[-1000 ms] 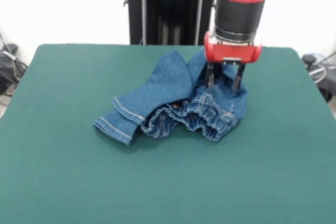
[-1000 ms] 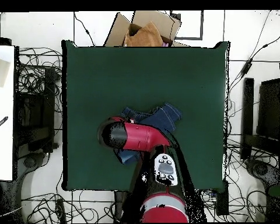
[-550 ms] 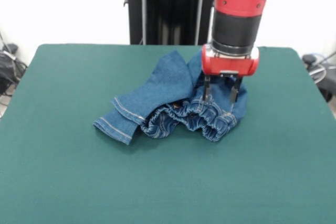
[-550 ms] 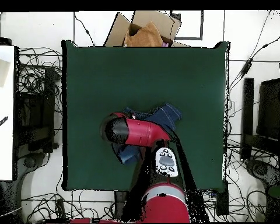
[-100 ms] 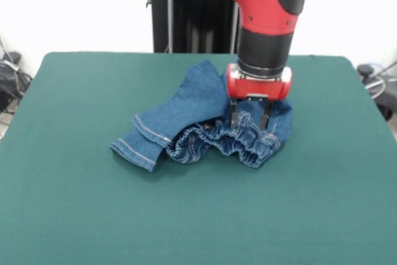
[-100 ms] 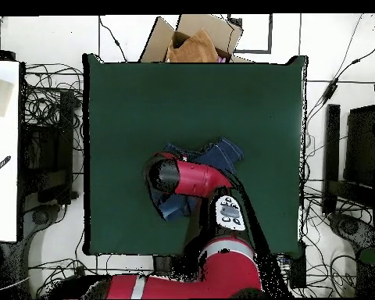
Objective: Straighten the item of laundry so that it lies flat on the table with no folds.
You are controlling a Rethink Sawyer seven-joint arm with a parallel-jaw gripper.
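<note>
Gripper [image 5: 249,120] has dropped and slid along the gathered waistband [image 5: 220,142] since 1 s ago; its 2 fingers stand fully parted, tips at the denim, nothing pinched; jeans [image 5: 201,107] still bunched mid-table [image 5: 80,209]; grasp looks imminent.

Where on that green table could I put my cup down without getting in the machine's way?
The table is bare in front of the jeans up to the near edge, and wide strips lie open between the jeans and both side edges. It is crowded only at the middle towards the back, where the gripper hangs, open, over the bunched waistband. The overhead view agrees.
</note>
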